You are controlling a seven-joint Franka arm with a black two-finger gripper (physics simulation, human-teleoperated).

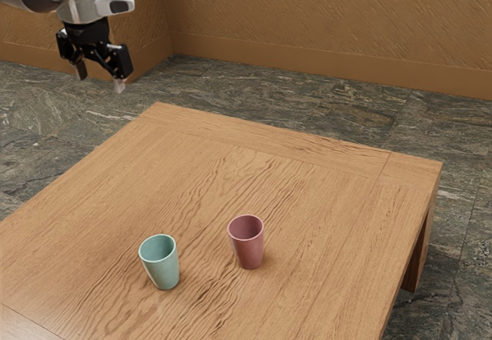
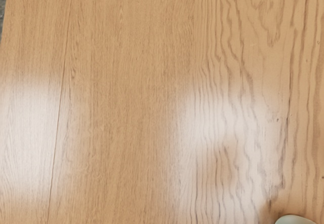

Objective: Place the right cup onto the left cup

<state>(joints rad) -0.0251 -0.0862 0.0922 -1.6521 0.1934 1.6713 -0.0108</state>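
The stone floor (image 1: 330, 98) extends beneath a wooden surface (image 1: 323, 201), whose breadth leaves room for a cup to be lifted clear and set down again. The arm (image 1: 81, 5) enters at the exterior view's far left, raised well away from both cups. The pink cup (image 1: 248, 249) stands to the exterior view's right and slightly farther off; the teal cup (image 1: 163, 269) stands nearer, to its left. If the sides are named as in the exterior view, the pink cup is the one to be moved. Both stand upright, mouths up, tapering towards the base, a form that should let one nest in the other. The gap between them probably admits a finger. The fingers (image 1: 119, 85) are spread wide and empty, as suits an approach; the next move calls for travel to the chosen cup. A poorly centred release could tip the receiving cup.
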